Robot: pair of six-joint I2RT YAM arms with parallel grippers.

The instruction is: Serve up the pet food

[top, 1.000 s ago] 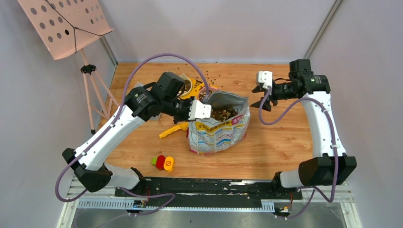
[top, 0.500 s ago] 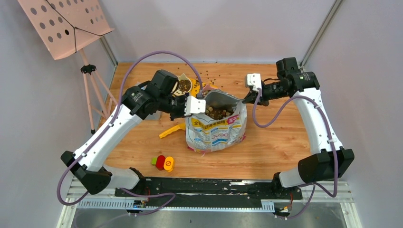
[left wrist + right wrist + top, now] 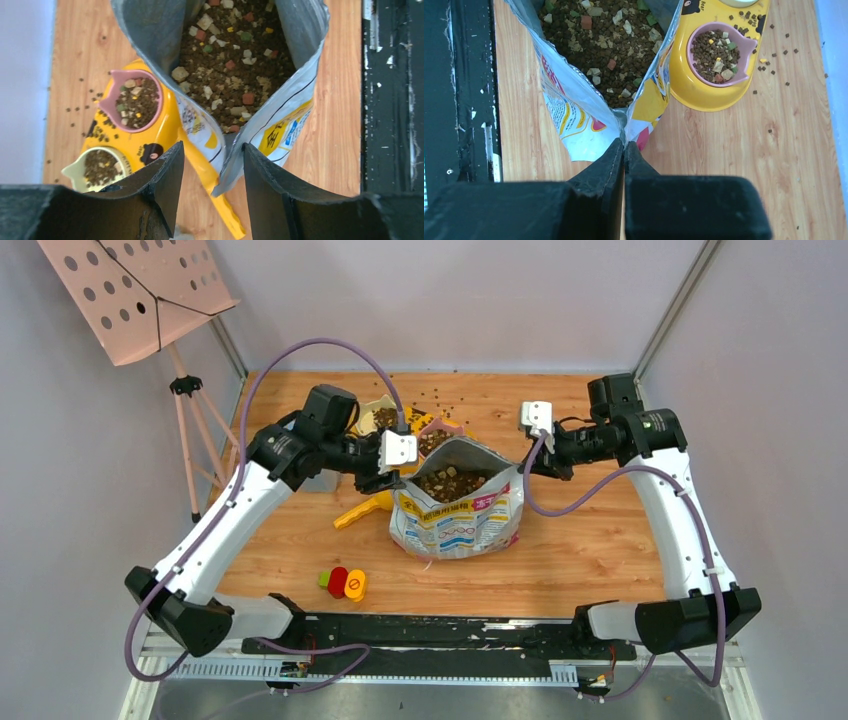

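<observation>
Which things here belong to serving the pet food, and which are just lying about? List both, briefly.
Belongs to the job:
- pet food
- foil bag, open, holding it
- yellow feeder, already part-filled
- yellow scoop, lying beside the bag

Just lying about:
- music stand, at the far left
- small coloured pieces, red, yellow and green

Pale grey walls [image 3: 450,300] on three sides. Light wooden tabletop [image 3: 590,540]. Pink perforated music stand [image 3: 140,295] on tripod at left. Metal post [image 3: 680,300] in right corner. Black rail [image 3: 450,625] along near edge.
</observation>
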